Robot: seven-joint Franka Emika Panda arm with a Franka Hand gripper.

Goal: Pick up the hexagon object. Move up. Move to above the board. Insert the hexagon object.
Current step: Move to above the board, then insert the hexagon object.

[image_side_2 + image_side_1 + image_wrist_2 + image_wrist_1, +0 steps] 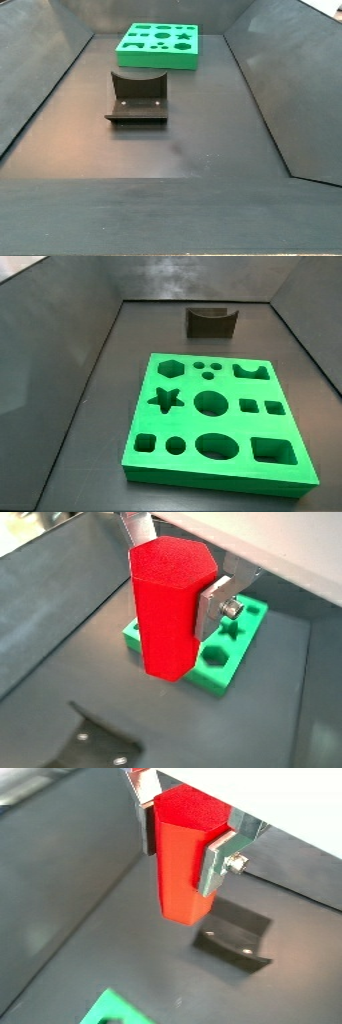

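Observation:
My gripper (pixel 179 853) is shut on the hexagon object (pixel 181 868), a matte bright red upright prism, and holds it by its upper part, clear of the dark floor. One silver finger (pixel 214 860) presses each side. In a wrist view the hexagon object (pixel 167 617) hangs in front of the green board (pixel 227 678), whose cut-outs show beside it. A corner of the board (pixel 114 1011) shows in a wrist view. Both side views show the board (pixel 254 426) (pixel 158 61) lying flat. Neither side view shows the gripper or the hexagon object.
The dark fixture (pixel 234 936) (pixel 100 747) stands on the floor, apart from the board; it also shows in both side views (pixel 210 321) (pixel 138 97). Sloping dark grey walls (pixel 67 346) enclose the floor on all sides.

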